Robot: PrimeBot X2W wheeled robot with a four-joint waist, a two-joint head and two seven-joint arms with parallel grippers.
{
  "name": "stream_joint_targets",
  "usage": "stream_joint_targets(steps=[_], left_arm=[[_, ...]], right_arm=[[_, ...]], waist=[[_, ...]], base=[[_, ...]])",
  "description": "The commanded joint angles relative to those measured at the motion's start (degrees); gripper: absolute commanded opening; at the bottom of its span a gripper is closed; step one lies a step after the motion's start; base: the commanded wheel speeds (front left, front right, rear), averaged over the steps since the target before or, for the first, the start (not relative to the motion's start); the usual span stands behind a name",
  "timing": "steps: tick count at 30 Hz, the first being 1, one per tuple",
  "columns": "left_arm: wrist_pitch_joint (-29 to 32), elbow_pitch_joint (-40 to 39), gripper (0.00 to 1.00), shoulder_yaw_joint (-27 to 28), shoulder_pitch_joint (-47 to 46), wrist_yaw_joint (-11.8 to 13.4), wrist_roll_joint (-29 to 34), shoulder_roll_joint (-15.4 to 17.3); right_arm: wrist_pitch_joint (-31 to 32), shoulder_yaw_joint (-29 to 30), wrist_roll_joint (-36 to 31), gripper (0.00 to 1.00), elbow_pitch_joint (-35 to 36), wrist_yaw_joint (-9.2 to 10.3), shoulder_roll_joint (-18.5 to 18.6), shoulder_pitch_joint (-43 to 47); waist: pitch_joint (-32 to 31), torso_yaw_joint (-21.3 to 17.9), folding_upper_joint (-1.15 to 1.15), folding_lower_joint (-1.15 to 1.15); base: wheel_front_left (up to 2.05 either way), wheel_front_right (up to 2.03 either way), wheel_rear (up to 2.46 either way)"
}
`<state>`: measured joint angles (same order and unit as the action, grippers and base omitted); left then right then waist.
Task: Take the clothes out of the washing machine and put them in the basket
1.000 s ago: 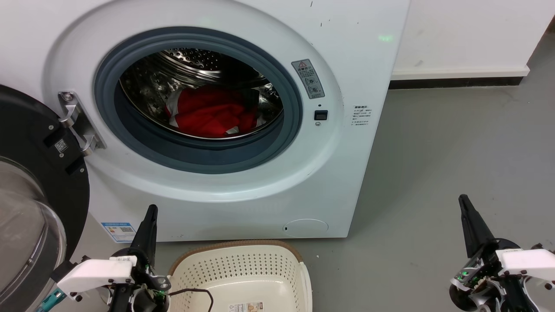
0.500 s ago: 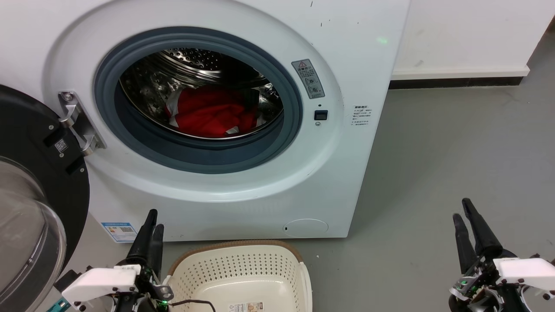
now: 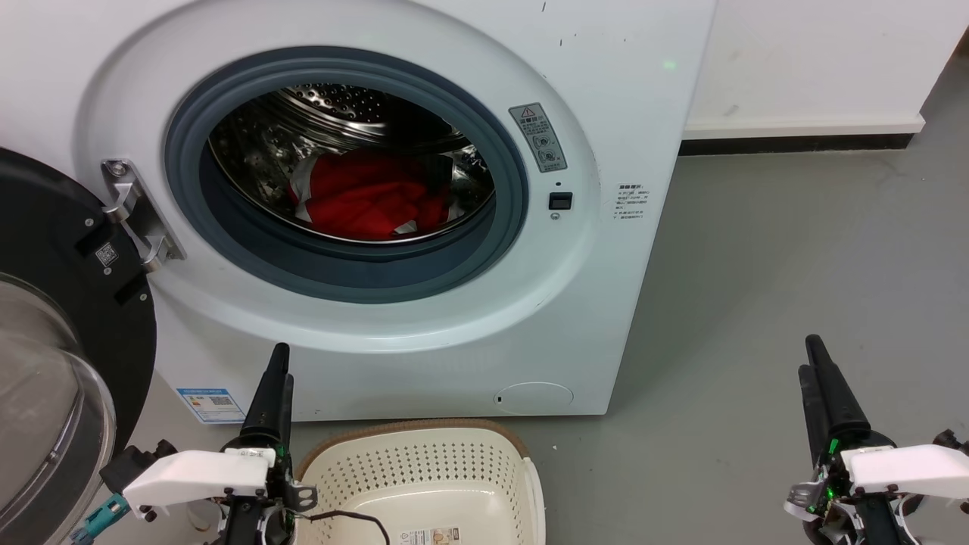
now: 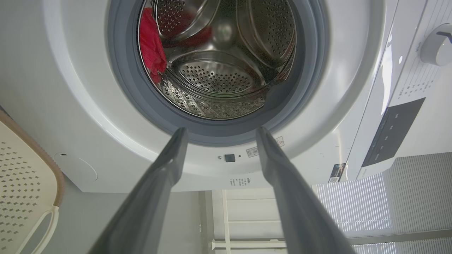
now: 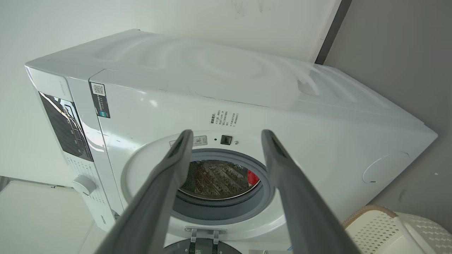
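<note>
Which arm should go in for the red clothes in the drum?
Left. The left gripper, open, sits just below the porthole, roughly in line with the red garment; the right gripper is beyond the washing machine's side, over the floor.

Grey floor, white wall, slatted blinds.
Bare grey floor (image 3: 795, 250) spreads ahead of the right gripper (image 3: 808, 356) and beneath it. Farther ahead a white wall (image 3: 817, 53) meets it along a dark skirting strip (image 3: 795, 144). Beyond the left gripper (image 4: 221, 130), pale blinds (image 4: 353, 201) hang beside a white frame (image 4: 226, 211).
</note>
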<state>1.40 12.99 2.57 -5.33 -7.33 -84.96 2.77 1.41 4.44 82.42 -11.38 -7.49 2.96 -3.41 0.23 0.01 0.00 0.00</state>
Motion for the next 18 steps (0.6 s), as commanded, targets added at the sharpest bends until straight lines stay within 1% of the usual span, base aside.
stream_joint_targets(steps=[1,10,18], left_arm=[[-0.6,-1.4,1.00,-0.2,-2.1,-0.1,2.4,0.1],[-2.7,-3.0,1.00,-1.4,-2.0,0.3,14.6,0.1],[-4.4,-3.0,1.00,-2.5,-1.8,1.1,24.8,0.1]], right_arm=[[-0.6,-0.3,-3.0,1.00,1.6,0.00,0.0,-0.6],[-2.7,-1.7,-20.2,1.00,3.4,0.00,0.0,0.7],[-4.4,-2.6,-31.9,1.00,4.6,0.00,0.0,1.8]], waist=[[0.0,0.0,0.00,0.00],[-0.2,0.1,0.00,0.00],[-0.4,0.2,0.00,0.00]], base=[[0.00,0.00,0.00],[0.00,0.00,0.00],[0.00,0.00,0.00]])
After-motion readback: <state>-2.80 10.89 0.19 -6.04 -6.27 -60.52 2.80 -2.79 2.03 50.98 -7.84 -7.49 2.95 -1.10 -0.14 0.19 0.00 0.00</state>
